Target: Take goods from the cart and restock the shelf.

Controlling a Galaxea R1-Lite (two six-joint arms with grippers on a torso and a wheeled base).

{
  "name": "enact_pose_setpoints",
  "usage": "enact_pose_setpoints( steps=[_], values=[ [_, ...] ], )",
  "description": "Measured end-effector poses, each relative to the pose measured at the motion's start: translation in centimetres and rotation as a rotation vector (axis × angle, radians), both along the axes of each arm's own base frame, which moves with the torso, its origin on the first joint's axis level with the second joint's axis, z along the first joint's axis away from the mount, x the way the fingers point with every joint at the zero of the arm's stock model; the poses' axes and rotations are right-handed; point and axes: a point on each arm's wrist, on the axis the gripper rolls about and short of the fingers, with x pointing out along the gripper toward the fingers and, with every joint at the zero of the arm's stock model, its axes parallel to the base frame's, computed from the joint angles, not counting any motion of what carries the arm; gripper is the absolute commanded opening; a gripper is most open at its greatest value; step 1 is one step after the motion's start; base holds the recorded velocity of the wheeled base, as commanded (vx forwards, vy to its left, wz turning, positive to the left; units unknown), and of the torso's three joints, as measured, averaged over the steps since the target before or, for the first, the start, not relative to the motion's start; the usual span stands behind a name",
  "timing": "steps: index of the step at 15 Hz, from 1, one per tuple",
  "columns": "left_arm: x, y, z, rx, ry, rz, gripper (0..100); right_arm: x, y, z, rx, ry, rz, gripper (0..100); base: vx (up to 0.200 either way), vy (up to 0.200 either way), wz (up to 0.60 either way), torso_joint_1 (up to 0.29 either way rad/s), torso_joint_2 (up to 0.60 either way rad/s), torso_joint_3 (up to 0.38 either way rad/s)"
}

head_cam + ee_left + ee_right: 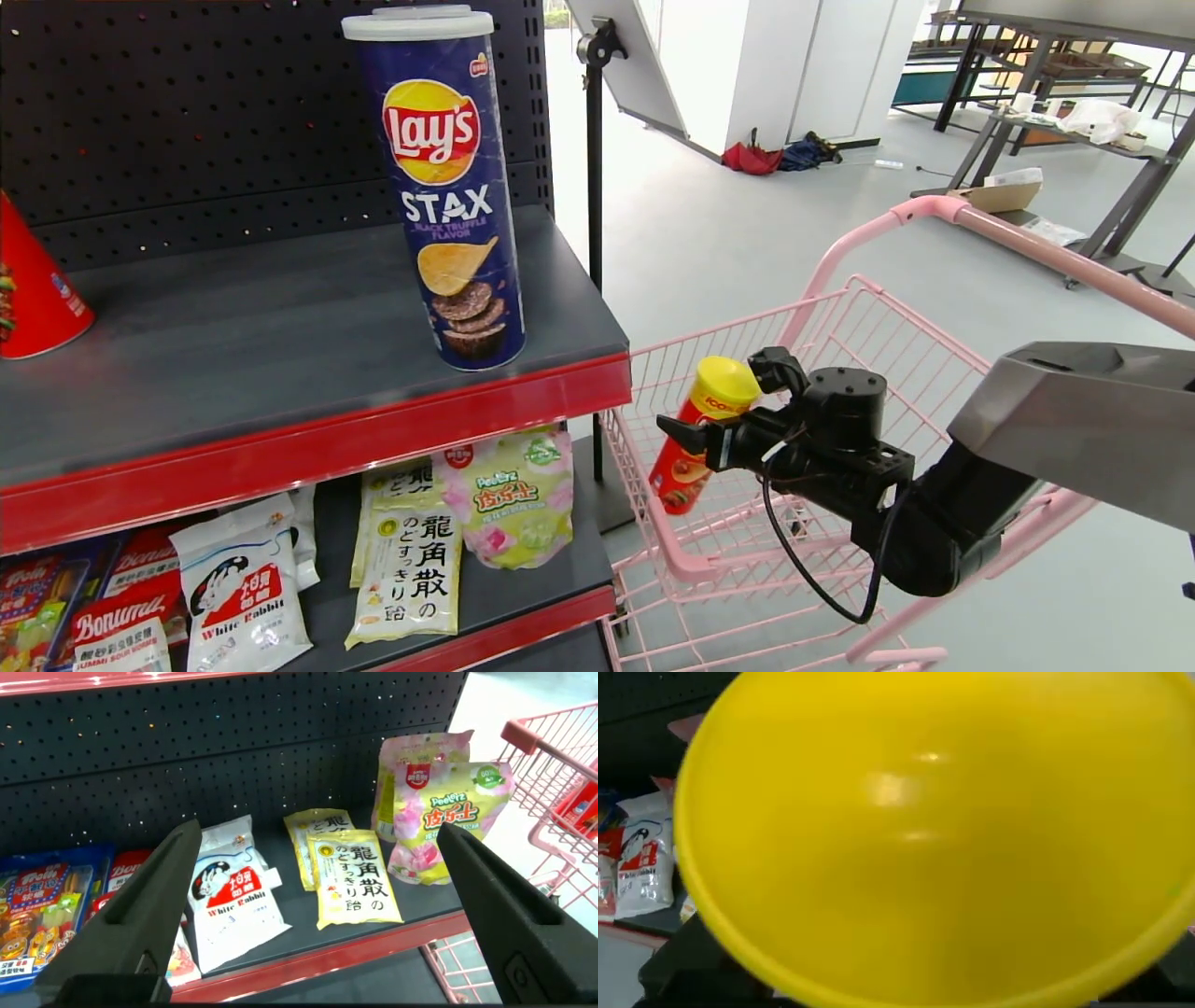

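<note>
My right gripper point(724, 406) is open around a red chip can with a yellow lid point(702, 439), tilted in the near corner of the pink cart point(840, 308), just right of the shelf. The can's yellow lid point(943, 831) sits right in front of the right wrist camera. On the upper shelf board point(233, 355) a tall dark blue chip can point(448, 187) stands upright near the front edge. My left gripper point(318, 915) is open, facing the lower shelf with nothing between its fingers.
A red container point(33, 285) stands at the upper shelf's left end. The lower shelf holds snack bags: a white bag point(234, 896), yellow candy bags point(350, 873) and pink-green bags point(439, 812). A black pole point(594, 149) rises beside the shelf's right end.
</note>
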Motion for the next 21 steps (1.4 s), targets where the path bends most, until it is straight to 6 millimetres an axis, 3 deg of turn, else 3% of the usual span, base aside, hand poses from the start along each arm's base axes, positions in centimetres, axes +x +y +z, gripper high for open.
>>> enact_pose_setpoints(
  steps=[2,3,10,13,17,19,21],
  values=[
    [0.0,0.0,0.0,0.000,0.000,0.000,100,0.3,0.2,-0.1,-0.001,-0.005,-0.006,100,0.000,0.000,0.00,0.000,0.00,0.000],
    [0.0,0.0,0.0,0.000,0.000,0.000,100,0.5,0.3,-0.3,-0.004,-0.009,-0.015,0,0.000,0.000,0.00,0.000,0.00,0.000],
    [0.0,0.0,0.0,0.000,0.000,0.000,100,1.2,0.6,-0.5,-0.006,-0.029,-0.066,0,0.000,0.000,0.00,0.000,0.00,0.000],
    [0.0,0.0,0.0,0.000,0.000,0.000,100,1.8,0.5,1.6,-0.009,-0.083,-0.108,0,0.000,0.000,0.00,0.000,0.00,0.000],
    [0.0,0.0,0.0,0.000,0.000,-0.001,100,1.6,-1.5,8.5,-0.090,-0.181,-0.135,0,0.000,0.000,0.00,0.000,0.00,0.000],
    [0.0,0.0,0.0,0.000,0.000,-0.001,100,0.2,-3.1,12.9,-0.139,-0.244,-0.164,0,0.000,0.000,0.00,0.000,0.00,0.000],
    [0.0,0.0,0.0,0.000,0.000,-0.001,100,-2.6,-5.1,17.6,-0.189,-0.300,-0.274,0,0.000,0.000,0.00,0.000,0.00,0.000]
  ],
)
